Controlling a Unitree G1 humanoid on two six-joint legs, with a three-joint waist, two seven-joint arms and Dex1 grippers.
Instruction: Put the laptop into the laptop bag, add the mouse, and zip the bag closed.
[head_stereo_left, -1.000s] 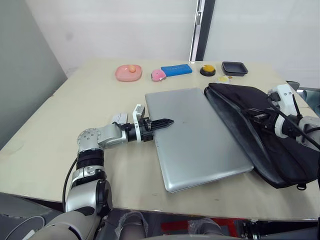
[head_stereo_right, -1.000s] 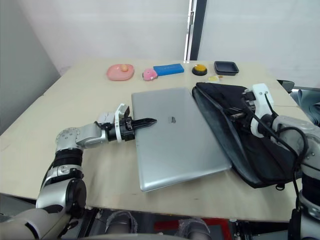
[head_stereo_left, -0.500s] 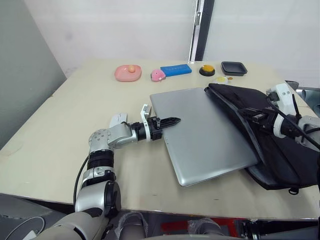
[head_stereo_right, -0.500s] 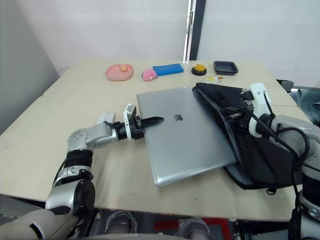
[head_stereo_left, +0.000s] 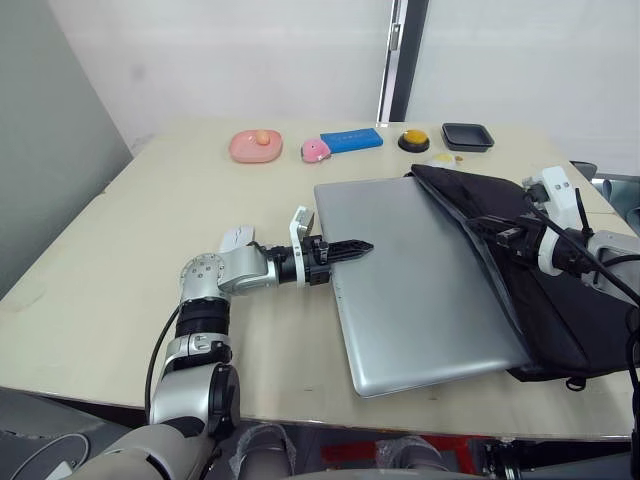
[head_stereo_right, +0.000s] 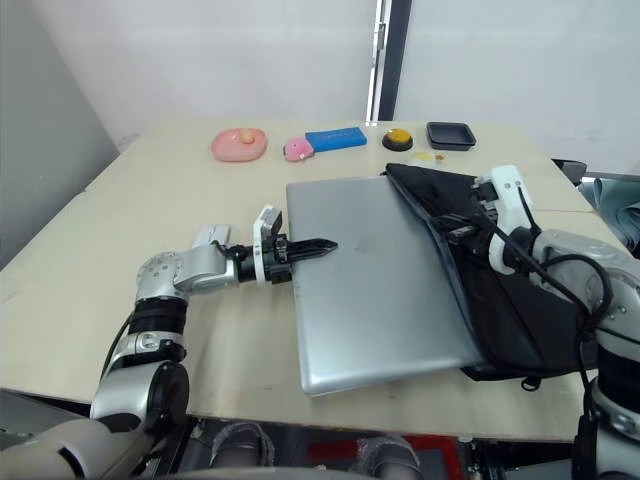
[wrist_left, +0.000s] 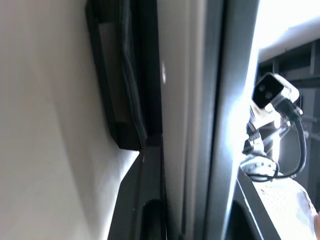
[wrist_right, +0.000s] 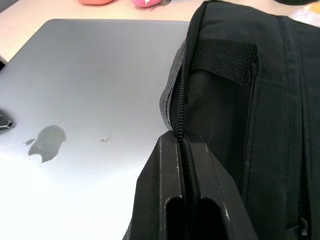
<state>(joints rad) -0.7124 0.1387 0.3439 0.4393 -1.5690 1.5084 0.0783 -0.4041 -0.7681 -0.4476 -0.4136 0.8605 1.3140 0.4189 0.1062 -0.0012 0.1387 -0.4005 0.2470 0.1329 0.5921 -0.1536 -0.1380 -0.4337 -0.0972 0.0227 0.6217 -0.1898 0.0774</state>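
Note:
The silver-grey laptop (head_stereo_left: 425, 285) lies flat on the table, its right side tucked under the raised upper flap of the black laptop bag (head_stereo_left: 570, 310). My left gripper (head_stereo_left: 365, 246) is shut on the laptop's left edge, with its fingers lying over the lid. In the left wrist view the laptop's edge (wrist_left: 215, 125) runs between them. My right gripper (wrist_right: 179, 139) is shut on the bag's zipper edge (wrist_right: 176, 107) and holds the flap up over the laptop. The white mouse (head_stereo_left: 236, 237) sits just behind my left forearm, partly hidden by it.
Along the table's far side stand a pink dish (head_stereo_left: 257, 146), a pink toy (head_stereo_left: 316, 151), a blue box (head_stereo_left: 351, 139), a yellow button (head_stereo_left: 414, 139), a small black tray (head_stereo_left: 468, 136) and a white-and-yellow toy (head_stereo_left: 446, 158). The laptop's near corner lies close to the table's front edge.
The laptop has slid to the right with my left gripper on its edge, going further under the bag's flap. My right gripper has kept hold of the flap.

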